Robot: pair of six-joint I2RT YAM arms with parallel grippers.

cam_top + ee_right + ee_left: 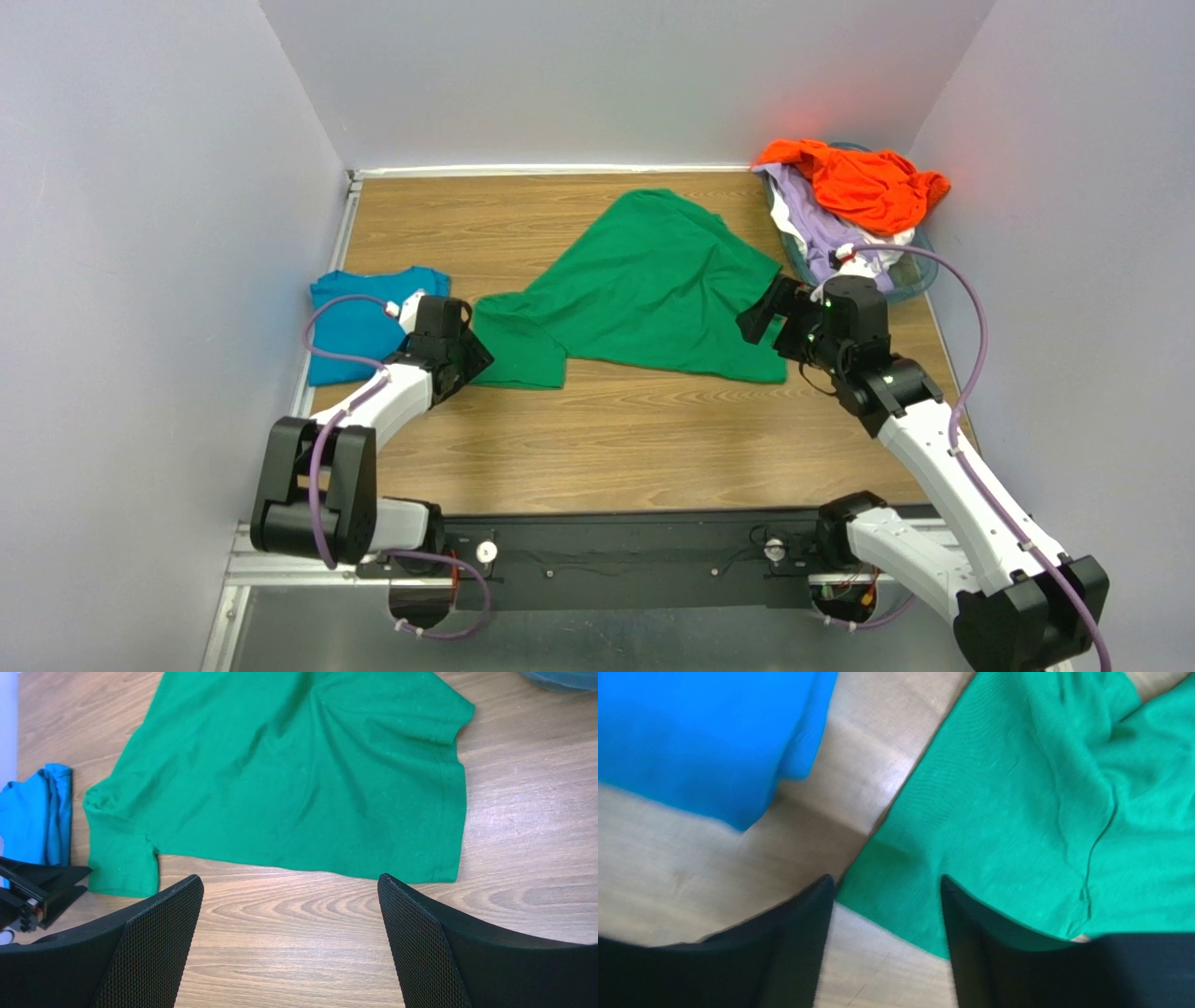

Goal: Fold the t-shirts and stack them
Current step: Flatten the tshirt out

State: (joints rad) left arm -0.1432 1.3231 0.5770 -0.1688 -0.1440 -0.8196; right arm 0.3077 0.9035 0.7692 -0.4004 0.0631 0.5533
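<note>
Green t-shirt (pixel 645 287): spread but rumpled on the middle of the table (pixel 631 448). The folded teal-blue t-shirt (pixel 351 322) lies at the left edge. The orange t-shirt (pixel 856 182) and lavender t-shirt (pixel 807 231) are heaped in the basket (pixel 915 273) at far right. Left claw (pixel 885 882): parted, empty, poised over the green sleeve end. Right claw (pixel 288 878): wide apart, empty, above the near hem corner. I judge the cloth light and limp, apt to drag and bunch, so I would pinch it at hem and sleeve edges. The left wrist view is blurred, so I cannot tell whether a fingertip touches the cloth; the basket's lower contents are hidden
</note>
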